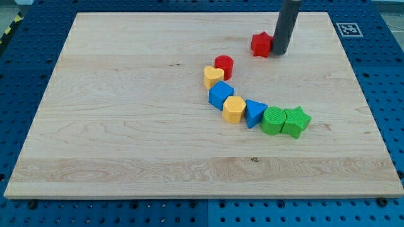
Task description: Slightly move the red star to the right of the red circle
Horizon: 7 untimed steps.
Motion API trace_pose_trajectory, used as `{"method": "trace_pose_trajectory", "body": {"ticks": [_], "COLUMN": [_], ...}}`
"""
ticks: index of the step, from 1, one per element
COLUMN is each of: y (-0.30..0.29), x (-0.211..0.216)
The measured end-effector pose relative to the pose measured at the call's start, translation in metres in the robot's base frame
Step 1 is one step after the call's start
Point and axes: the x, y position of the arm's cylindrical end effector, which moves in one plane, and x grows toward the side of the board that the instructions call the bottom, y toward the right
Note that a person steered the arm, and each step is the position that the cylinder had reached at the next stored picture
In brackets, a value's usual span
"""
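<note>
The red star [260, 44] lies near the view's top, right of centre, on the wooden board [113, 113]. The red circle [224, 65] lies below and to the left of it, at the upper end of a curved row of blocks. My tip [279, 53] stands right against the star's right side, touching or nearly touching it. The dark rod rises from there out of the view's top.
The curved row runs down to the right from the red circle: a yellow heart [213, 77], a blue cube [221, 95], a yellow hexagon [234, 109], a blue triangle [255, 113], a green circle [273, 120] and a green star [295, 121]. A marker tag [347, 28] sits at the board's top right corner.
</note>
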Motion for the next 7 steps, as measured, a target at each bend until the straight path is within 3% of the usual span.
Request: {"method": "trace_pose_trajectory", "body": {"ticks": [1,2,3,5,6,7], "y": [0.003,-0.017,-0.024,-0.024,-0.024,-0.024], "x": [-0.039,-0.05,-0.039,0.031,0.044,0.018]}}
